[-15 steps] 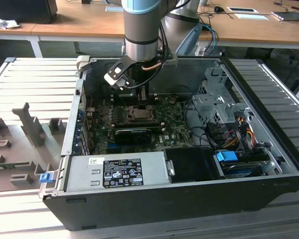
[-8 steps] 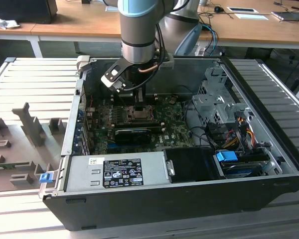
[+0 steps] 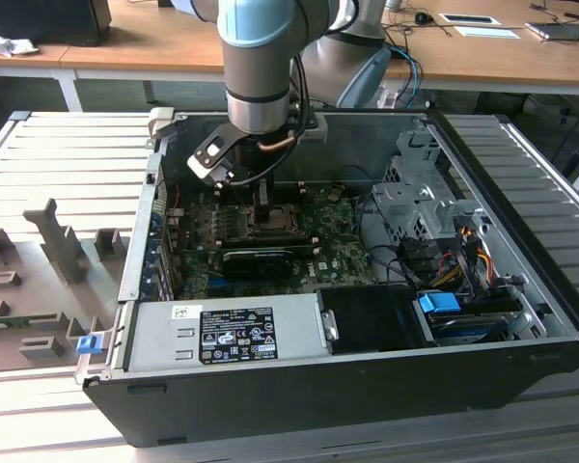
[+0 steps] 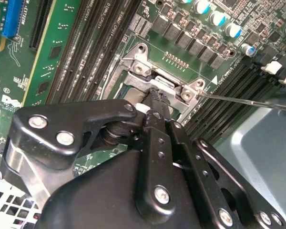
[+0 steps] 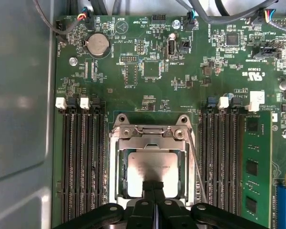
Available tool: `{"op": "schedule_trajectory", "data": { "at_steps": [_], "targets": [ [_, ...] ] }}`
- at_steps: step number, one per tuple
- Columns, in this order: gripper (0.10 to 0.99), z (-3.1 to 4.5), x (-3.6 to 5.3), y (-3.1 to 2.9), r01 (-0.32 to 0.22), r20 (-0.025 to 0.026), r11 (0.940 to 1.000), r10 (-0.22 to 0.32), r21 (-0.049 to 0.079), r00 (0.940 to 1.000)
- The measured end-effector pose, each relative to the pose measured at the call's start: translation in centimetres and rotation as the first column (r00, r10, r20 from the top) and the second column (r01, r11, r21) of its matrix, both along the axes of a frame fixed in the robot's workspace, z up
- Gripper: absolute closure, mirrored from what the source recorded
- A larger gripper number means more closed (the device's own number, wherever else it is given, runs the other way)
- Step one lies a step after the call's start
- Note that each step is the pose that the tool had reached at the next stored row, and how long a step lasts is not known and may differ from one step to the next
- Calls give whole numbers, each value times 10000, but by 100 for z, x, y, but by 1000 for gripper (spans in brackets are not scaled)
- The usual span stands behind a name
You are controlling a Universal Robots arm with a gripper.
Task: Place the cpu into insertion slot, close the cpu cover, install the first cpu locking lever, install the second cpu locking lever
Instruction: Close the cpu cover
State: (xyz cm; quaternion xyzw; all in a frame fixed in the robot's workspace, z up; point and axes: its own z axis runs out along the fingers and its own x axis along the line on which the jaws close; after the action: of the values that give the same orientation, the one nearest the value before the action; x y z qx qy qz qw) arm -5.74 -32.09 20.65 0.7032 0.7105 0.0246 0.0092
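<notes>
Two fingers (image 5: 149,190) of my hand (image 5: 154,183) are pressed together, holding nothing, at the edge of the cpu (image 5: 152,169), which lies in the insertion slot (image 5: 122,171), framed by the cpu cover (image 5: 150,135).

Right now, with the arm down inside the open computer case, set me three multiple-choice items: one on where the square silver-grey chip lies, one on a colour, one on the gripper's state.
1. Where does the flat square silver-grey cpu lie?
A. on a wooden desk
B. inside the cut-out of the thin silver metal cpu cover
C. on top of the power supply

2. What colour is the circuit board around it?
A. green
B. red
C. white

3. How do the fingers of the black gripper stand?
A. spread wide
B. clamped round a cable
C. shut together

Answers:
1 B: the first wrist view shows the chip framed by the cover.
2 A: the board is green in both wrist views.
3 C: the fingertips meet at the cover's edge.
</notes>
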Motion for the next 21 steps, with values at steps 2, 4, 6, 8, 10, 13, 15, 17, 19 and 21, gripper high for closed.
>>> {"op": "schedule_trajectory", "data": {
  "at_steps": [2,4,6,8,10,13,15,17,19,21],
  "targets": [
    [980,-3,16,0,1,-1,10000,-1,-1,10000],
    [980,-7,51,0,1,0,10000,-1,0,10000],
    [980,-13,55,-1,2,6,10000,-2,-3,10000],
    [980,-14,59,-1,0,17,10000,0,-3,10000],
    [980,16,60,1,1,21,10000,-1,1,10000],
    [980,72,38,0,-1,22,10000,1,1,10000],
    [980,72,35,0,0,21,10000,0,0,10000],
    [980,73,62,0,1,-49,10000,-1,-1,10000],
    [980,73,137,0,1,-124,10000,-1,0,9999],
    [980,73,192,0,-1,-146,10000,1,-1,9999]
  ]
}}
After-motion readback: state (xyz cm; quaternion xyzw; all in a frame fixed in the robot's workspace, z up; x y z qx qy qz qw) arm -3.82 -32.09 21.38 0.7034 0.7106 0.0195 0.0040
